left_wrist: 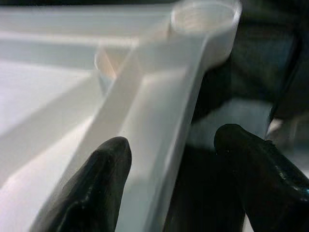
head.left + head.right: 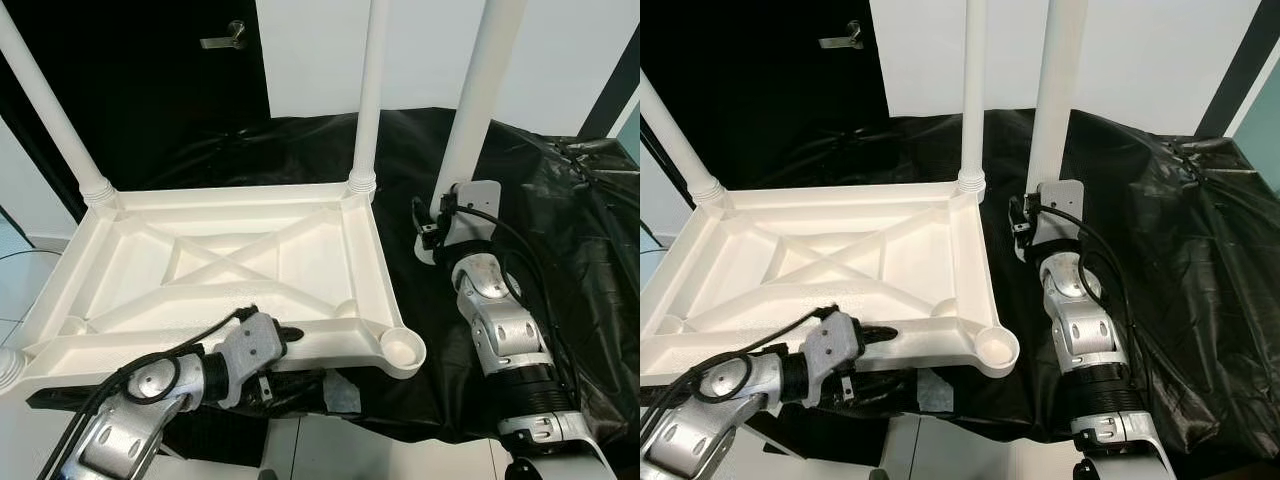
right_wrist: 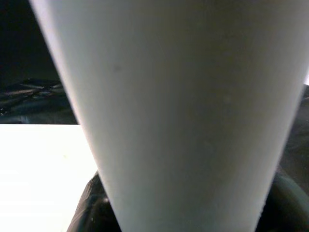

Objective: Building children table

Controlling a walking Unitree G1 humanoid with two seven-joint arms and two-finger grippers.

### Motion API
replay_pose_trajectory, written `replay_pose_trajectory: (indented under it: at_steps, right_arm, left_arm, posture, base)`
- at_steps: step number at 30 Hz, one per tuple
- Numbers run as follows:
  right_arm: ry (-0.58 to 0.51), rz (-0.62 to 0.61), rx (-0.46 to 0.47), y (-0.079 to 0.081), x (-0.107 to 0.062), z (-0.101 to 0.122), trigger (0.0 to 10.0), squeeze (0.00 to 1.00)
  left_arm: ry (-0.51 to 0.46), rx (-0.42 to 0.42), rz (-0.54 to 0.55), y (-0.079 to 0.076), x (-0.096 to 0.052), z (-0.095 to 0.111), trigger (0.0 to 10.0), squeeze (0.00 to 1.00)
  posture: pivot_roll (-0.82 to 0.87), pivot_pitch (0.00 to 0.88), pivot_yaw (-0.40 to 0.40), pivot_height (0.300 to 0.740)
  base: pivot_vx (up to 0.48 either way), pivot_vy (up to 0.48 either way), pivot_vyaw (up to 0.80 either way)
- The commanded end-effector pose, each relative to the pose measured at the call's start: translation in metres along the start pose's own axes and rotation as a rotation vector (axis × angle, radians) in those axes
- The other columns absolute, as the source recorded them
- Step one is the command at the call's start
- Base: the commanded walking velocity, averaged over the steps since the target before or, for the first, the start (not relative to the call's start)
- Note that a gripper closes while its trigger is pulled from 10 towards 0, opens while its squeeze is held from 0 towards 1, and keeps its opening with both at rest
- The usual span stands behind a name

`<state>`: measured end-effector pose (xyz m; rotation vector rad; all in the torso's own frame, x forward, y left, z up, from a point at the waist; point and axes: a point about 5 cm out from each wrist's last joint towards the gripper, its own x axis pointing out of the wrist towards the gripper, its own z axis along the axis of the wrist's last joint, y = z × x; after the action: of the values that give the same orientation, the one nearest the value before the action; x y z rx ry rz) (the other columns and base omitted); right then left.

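Black plastic sheeting (image 2: 560,230) covers the work table; at centre left lies the upturned white tabletop (image 2: 230,270); the left gripper (image 1: 169,159) straddles its near rim, fingers parted; right of centre, the right gripper (image 2: 440,225) clasps an upright loose leg (image 2: 475,100).

No text, label, brand, number or sign can be read anywhere in these views. The white tabletop (image 2: 230,270) and its white legs (image 2: 370,90) carry plain moulded plastic with no printing that can be made out. The black sheet (image 2: 560,230) is unmarked, and so is the dark door (image 2: 150,70). The silver arm housings show no legible marking.
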<state>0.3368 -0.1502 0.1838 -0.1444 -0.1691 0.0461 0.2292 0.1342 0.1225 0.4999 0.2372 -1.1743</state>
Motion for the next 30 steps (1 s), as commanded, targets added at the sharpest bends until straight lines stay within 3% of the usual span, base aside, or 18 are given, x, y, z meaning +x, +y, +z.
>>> replay_pose_trajectory:
  at_steps: [1, 3, 4, 6, 7, 8, 9, 10, 11, 16, 17, 21, 23, 25, 26, 27, 28, 30]
  right_arm:
    - [-0.028, -0.009, 0.001, 0.0, 0.001, 0.005, 10.0, 0.0]
    - [-0.028, -0.009, 0.001, 0.0, 0.001, 0.005, 10.0, 0.0]
    - [-0.028, -0.012, -0.001, -0.001, 0.001, 0.005, 10.0, 0.0]
    - [-0.028, -0.017, -0.002, -0.002, 0.0, 0.005, 10.0, 0.0]
    - [-0.029, -0.02, -0.003, -0.002, 0.0, 0.004, 10.0, 0.0]
    - [-0.029, -0.02, -0.003, -0.002, 0.0, 0.004, 10.0, 0.0]
    - [-0.029, -0.022, -0.003, -0.002, 0.0, 0.004, 10.0, 0.0]
    - [-0.03, -0.022, -0.003, -0.001, 0.0, 0.004, 10.0, 0.0]
    - [-0.031, -0.022, -0.002, 0.0, 0.0, 0.004, 10.0, 0.0]
    - [-0.031, -0.018, 0.001, 0.003, 0.0, 0.003, 10.0, 0.0]
    - [-0.03, -0.016, 0.001, 0.004, 0.0, 0.003, 10.0, 0.0]
    - [-0.03, -0.015, 0.001, 0.005, 0.0, 0.003, 10.0, 0.0]
    - [-0.031, -0.014, 0.002, 0.005, 0.0, 0.003, 10.0, 0.0]
    - [-0.032, -0.012, 0.003, 0.006, 0.0, 0.003, 10.0, 0.0]
    - [-0.033, -0.005, 0.006, 0.007, -0.001, 0.003, 10.0, 0.0]
    - [-0.034, 0.001, 0.009, 0.008, -0.002, 0.003, 10.0, 0.0]
    - [-0.036, 0.011, 0.013, 0.01, -0.003, 0.004, 10.0, 0.0]
    - [-0.039, 0.02, 0.018, 0.012, -0.004, 0.004, 10.0, 0.0]
  left_arm:
    - [0.023, 0.023, -0.056, -0.003, 0.0, -0.002, 10.0, 0.0]
    - [0.024, 0.024, -0.056, -0.003, 0.0, -0.002, 10.0, 0.0]
    - [0.031, 0.02, -0.022, 0.002, 0.003, -0.001, 0.0, 0.0]
    - [0.041, 0.017, 0.02, 0.009, 0.005, 0.0, 0.0, 0.0]
    - [0.056, 0.013, 0.03, 0.011, 0.006, -0.001, 1.1, 0.0]
    - [0.056, 0.013, 0.03, 0.011, 0.006, -0.001, 1.1, 0.0]
    - [0.071, 0.031, 0.033, 0.013, 0.005, -0.001, 8.7, 0.0]
    - [0.079, 0.055, 0.042, 0.017, 0.005, 0.0, 8.4, 0.0]
    - [0.08, 0.057, 0.039, 0.019, 0.004, 0.002, 0.0, 0.0]
    - [0.093, 0.099, 0.041, 0.025, 0.002, 0.005, 0.0, 0.0]
    - [0.1, 0.108, 0.042, 0.026, 0.002, 0.005, 3.9, 0.0]
    - [0.115, 0.132, 0.04, 0.027, 0.002, 0.005, 3.5, 0.0]
    - [0.123, 0.143, 0.032, 0.027, 0.004, 0.006, 8.6, 0.0]
    - [0.126, 0.147, 0.029, 0.027, 0.005, 0.006, 8.8, 0.0]
    - [0.126, 0.151, 0.026, 0.026, 0.008, 0.006, 6.2, 0.0]
    - [0.125, 0.154, 0.024, 0.026, 0.011, 0.007, 6.2, 0.0]
    - [0.12, 0.151, 0.011, 0.024, 0.014, 0.008, 0.0, 0.0]
    - [0.114, 0.145, -0.005, 0.022, 0.017, 0.009, 0.0, 0.0]
  posture:
    - [0.08, 0.0, 0.019, 0.74]
    - [0.08, 0.0, 0.02, 0.74]
    - [0.07, 0.0, 0.032, 0.74]
    - [0.07, 0.0, 0.032, 0.74]
    - [0.07, 0.0, 0.035, 0.74]
    - [0.07, 0.0, 0.035, 0.74]
    - [0.06, 0.0, 0.038, 0.74]
    - [0.06, 0.0, 0.039, 0.74]
    - [0.06, 0.0, 0.041, 0.74]
    - [0.06, 0.0, 0.043, 0.74]
    - [0.06, 0.0, 0.044, 0.74]
    - [0.06, 0.0, 0.046, 0.74]
    - [0.06, 0.0, 0.048, 0.74]
    - [0.06, 0.0, 0.047, 0.74]
    - [0.06, 0.0, 0.048, 0.74]
    - [0.06, 0.0, 0.049, 0.74]
    - [0.06, 0.0, 0.051, 0.74]
    - [0.06, 0.0, 0.051, 0.74]
  base:
    - [0.0, 0.0, 0.0]
    - [0.0, 0.0, 0.0]
    - [0.0, 0.0, 0.0]
    - [0.0, 0.0, 0.0]
    - [0.0, 0.0, 0.0]
    - [0.0, 0.0, 0.0]
    - [0.0, 0.0, 0.0]
    - [0.0, 0.0, 0.0]
    - [0.0, 0.0, 0.0]
    - [0.0, 0.0, 0.0]
    - [0.0, 0.0, 0.0]
    - [0.0, 0.0, 0.0]
    - [0.0, 0.0, 0.0]
    - [0.0, 0.0, 0.0]
    - [0.0, 0.0, 0.0]
    - [0.0, 0.0, 0.0]
    - [0.0, 0.0, 0.0]
    - [0.0, 0.0, 0.0]
